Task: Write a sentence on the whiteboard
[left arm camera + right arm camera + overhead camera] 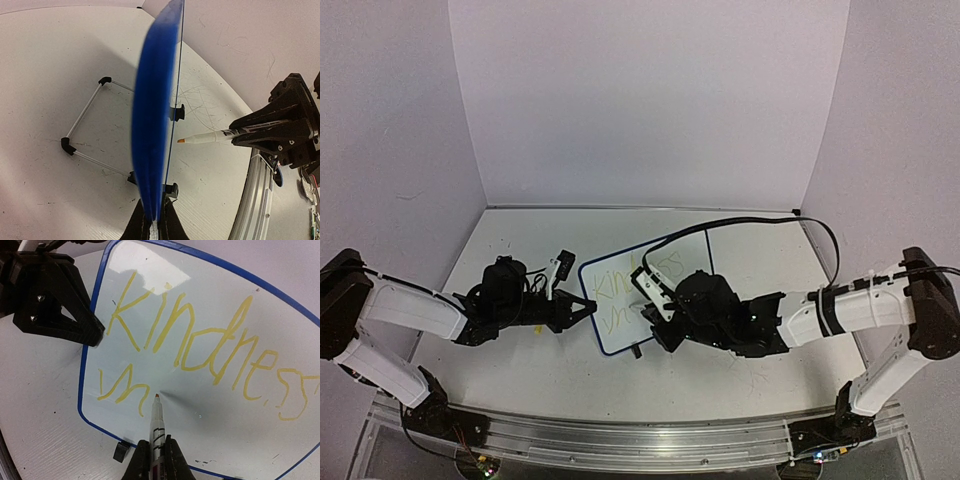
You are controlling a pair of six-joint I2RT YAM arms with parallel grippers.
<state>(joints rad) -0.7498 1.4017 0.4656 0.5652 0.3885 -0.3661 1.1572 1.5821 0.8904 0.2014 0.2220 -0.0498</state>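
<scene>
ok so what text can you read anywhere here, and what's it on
"Kindness" - yellow handwriting, top line of the sentence on the whiteboard.
"m" - roughly, the unfinished second line below it.
Label on the marker barrel: too small and blurred to read.

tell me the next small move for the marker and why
Probably ease the white marker in the right gripper forward onto the small blue-framed whiteboard, then stroke rightward. The yellow-green handwritten sentence shows only "Kindness" and a start on its second line. In the left wrist view the tip seems just off the surface, right of that start.
</scene>
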